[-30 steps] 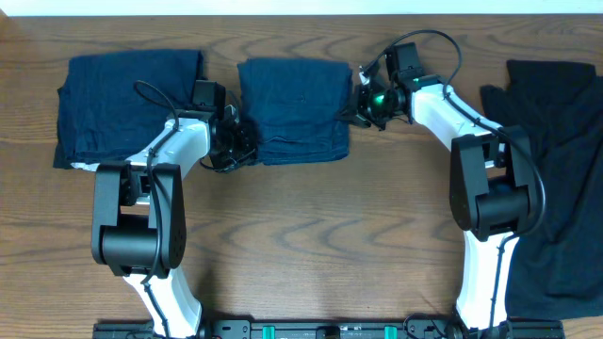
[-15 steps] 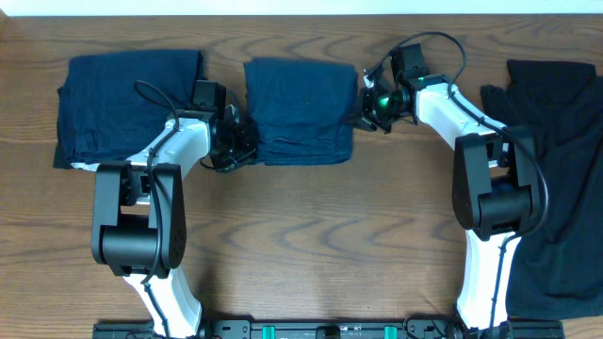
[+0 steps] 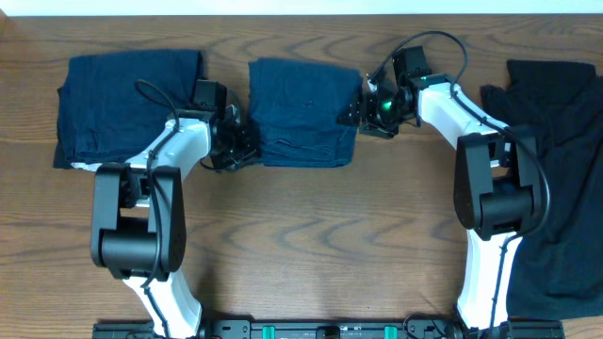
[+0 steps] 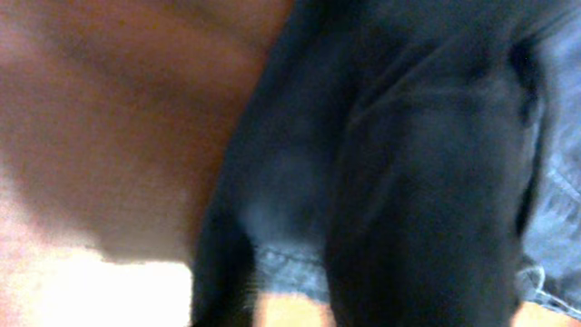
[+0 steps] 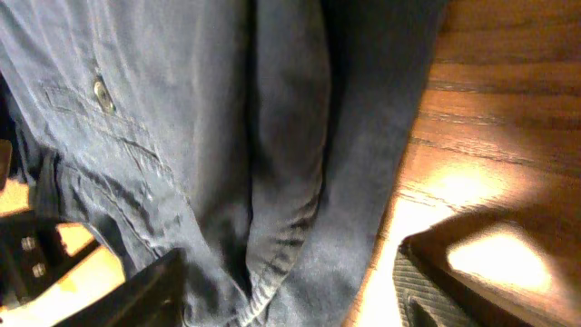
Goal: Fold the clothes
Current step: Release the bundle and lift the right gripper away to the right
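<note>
The clothes are three pieces. A folded navy denim garment point(image 3: 301, 111) lies at the table's middle back, and its stitched seams and a button fill the right wrist view point(image 5: 227, 136). A second folded navy piece point(image 3: 127, 104) lies at the back left, and a black garment point(image 3: 556, 169) is spread at the right. My left gripper point(image 3: 240, 143) sits at the middle garment's lower left corner. In the blurred left wrist view its fingers stand a little apart point(image 4: 290, 291) over the hem. My right gripper point(image 3: 353, 108) is at the garment's right edge, wide open point(image 5: 290, 304), with denim lying loose between the fingers.
The brown wooden table point(image 3: 311, 245) shows bare wood in front of the garments. Both arm bases stand at the front edge. The black garment hangs over the right side of the table next to the right arm.
The middle garment has slid a little to the right. My right gripper has gone from shut to wide open, and the left gripper's fingers have parted slightly.
</note>
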